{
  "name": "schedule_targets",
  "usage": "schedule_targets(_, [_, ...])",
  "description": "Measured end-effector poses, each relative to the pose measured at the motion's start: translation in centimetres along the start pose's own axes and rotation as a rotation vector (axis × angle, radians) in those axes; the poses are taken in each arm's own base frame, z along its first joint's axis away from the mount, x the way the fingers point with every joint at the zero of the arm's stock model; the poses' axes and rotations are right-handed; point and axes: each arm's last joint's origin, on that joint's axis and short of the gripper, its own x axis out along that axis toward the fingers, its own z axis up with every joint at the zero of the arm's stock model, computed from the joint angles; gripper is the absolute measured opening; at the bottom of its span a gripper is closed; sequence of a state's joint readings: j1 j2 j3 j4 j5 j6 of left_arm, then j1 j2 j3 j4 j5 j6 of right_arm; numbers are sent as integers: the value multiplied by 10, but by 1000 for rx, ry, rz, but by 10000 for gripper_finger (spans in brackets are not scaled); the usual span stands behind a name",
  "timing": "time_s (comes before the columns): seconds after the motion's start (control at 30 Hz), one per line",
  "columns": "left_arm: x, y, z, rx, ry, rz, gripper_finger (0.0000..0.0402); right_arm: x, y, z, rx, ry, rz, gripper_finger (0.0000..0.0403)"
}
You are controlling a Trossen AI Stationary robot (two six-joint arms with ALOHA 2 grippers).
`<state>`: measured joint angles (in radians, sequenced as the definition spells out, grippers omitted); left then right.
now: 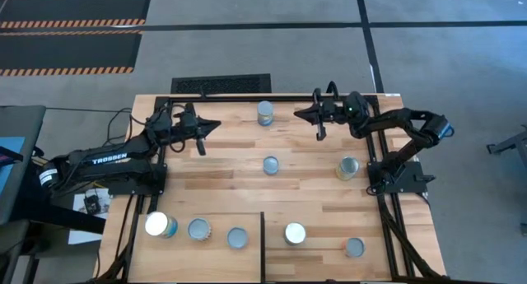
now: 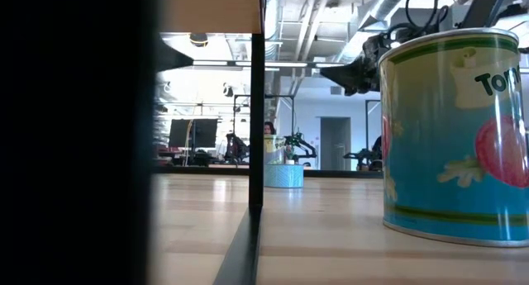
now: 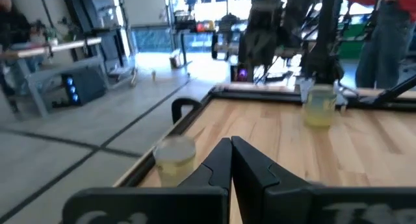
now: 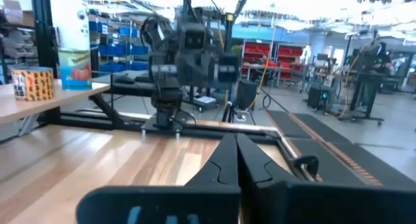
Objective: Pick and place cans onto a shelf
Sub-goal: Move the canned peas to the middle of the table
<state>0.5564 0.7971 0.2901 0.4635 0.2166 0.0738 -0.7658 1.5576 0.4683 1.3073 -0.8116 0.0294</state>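
While both arms hang back over the far half of the table, neither one carries anything: your left gripper [image 1: 212,124] is clenched empty, its fingers [image 3: 221,162] pressed tip to tip, and your right gripper [image 1: 301,114] is clenched empty the same way, the two pointing at each other. Between those fingertips, closest to both, one can [image 1: 265,113] stands upright by the far edge, so it looks the easiest first pick for either arm. A little farther from the left gripper, toward the middle of the table, sits a second can [image 1: 271,165], and beside the right arm's base, a third can [image 1: 348,168]. Well away from both grippers, along the near edge, five more cans stand upright in a loose row, starting with the bright-topped can [image 1: 158,225] on the left arm's side. They sit on or beside the pale shelf [image 1: 222,214], whose dark edge [image 1: 262,247] divides that row. You will need to open a gripper before any grasp.
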Motion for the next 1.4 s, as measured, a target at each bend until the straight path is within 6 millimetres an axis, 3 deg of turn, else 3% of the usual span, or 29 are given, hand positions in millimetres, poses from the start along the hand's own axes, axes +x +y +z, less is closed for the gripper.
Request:
schedule_targets(0.37, [0, 2, -6, -95, 60, 71, 0, -1, -1, -6, -6, 48, -36, 2])
schedule_targets(0.77, [0, 2, -2, -81, 16, 56, 0, -26, -1, -13, -4, 37, -100, 2])
schedule_targets(1.4, [2, 1, 4, -10, 50, 11, 0, -12, 13, -14, 24, 32, -29, 5])
